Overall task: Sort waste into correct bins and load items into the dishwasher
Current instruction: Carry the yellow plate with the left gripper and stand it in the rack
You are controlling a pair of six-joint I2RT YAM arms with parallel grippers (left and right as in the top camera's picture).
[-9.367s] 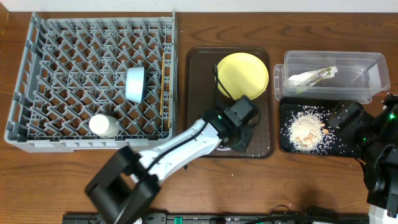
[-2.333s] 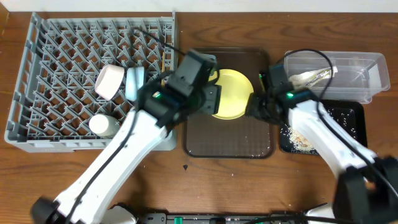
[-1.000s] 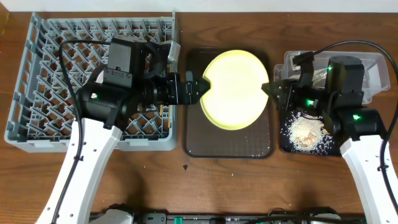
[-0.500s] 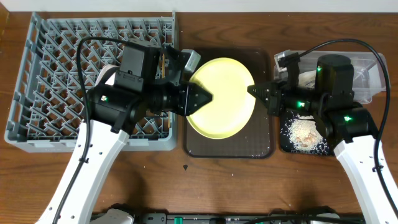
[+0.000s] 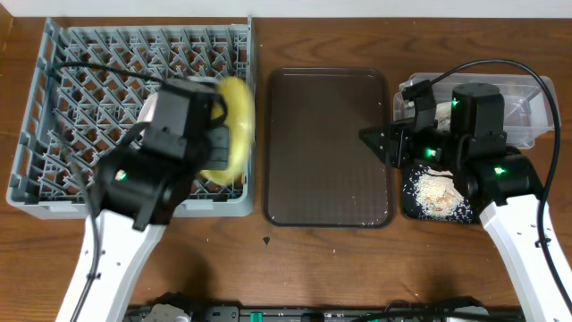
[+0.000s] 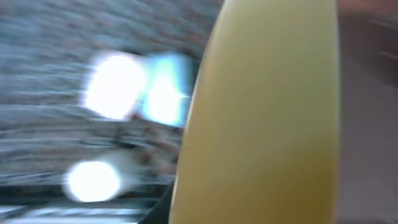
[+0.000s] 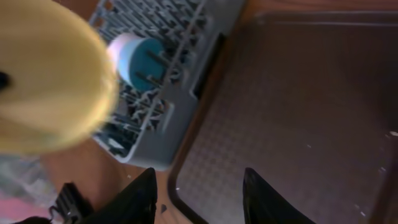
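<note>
The yellow plate [image 5: 234,123] stands on edge, blurred, over the right side of the grey dishwasher rack [image 5: 80,80]. My left gripper [image 5: 217,143] is shut on it. In the left wrist view the plate [image 6: 267,118] fills much of the frame, with the blurred rack to its left. My right gripper [image 7: 202,199] hangs open with nothing in it over the brown serving tray [image 7: 298,93], near that tray's right edge in the overhead view [image 5: 371,139]. The right wrist view also shows the plate [image 7: 50,74] and a light blue bowl [image 7: 140,62] on its side in the rack [image 7: 180,93].
Rice-like scraps [image 5: 436,190] lie in the black tray [image 5: 407,204] at the right. Behind it stands the clear tub [image 5: 527,98], partly covered by my right arm. The brown serving tray [image 5: 326,148] lies between the rack and the bins.
My left arm has swung the plate left, from above the brown tray to over the rack. The right gripper has opened and let go of the plate's right edge.
</note>
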